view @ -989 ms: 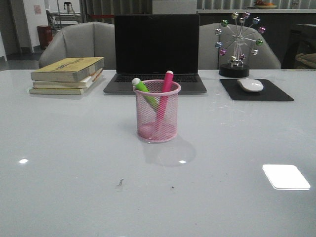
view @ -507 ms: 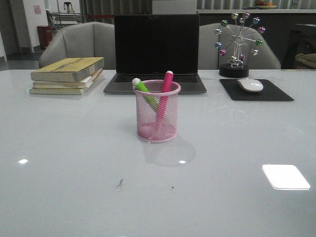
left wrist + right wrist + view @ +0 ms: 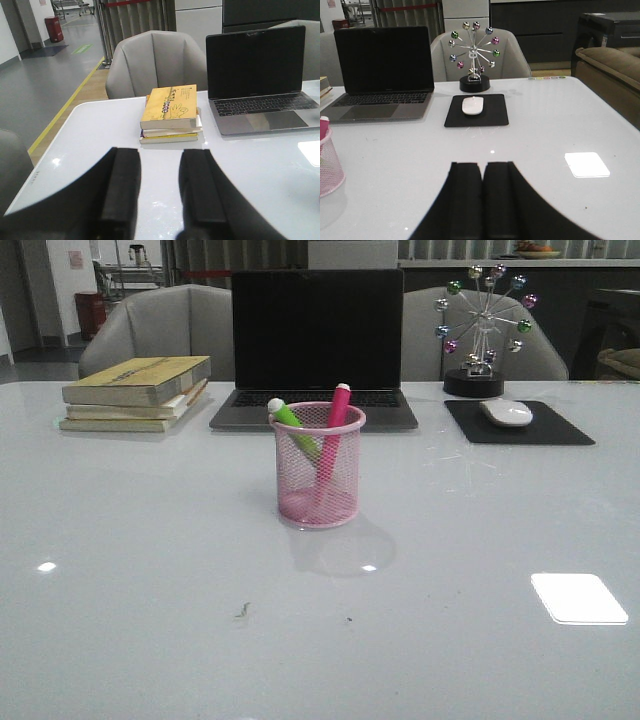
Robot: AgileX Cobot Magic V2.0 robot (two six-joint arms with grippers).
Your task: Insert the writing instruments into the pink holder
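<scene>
- A glossy white table mirrors ceiling lights; grey upholstered chairs stand behind it, with a grey floor beyond.
- The round pink wire-mesh holder stands mid-table, in front of the open black-screened laptop.
- Inside it lean the lime green highlighter and the bright pink highlighter.
- The front view alone shows both markers; neither arm appears there.
- The left wrist view shows the left gripper with fingers parted, holding nothing, facing the stack of yellow-covered books.
- The right wrist view shows the right gripper with fingers pressed together, empty, facing a white mouse on a black pad and a metal ferris-wheel ornament.
</scene>
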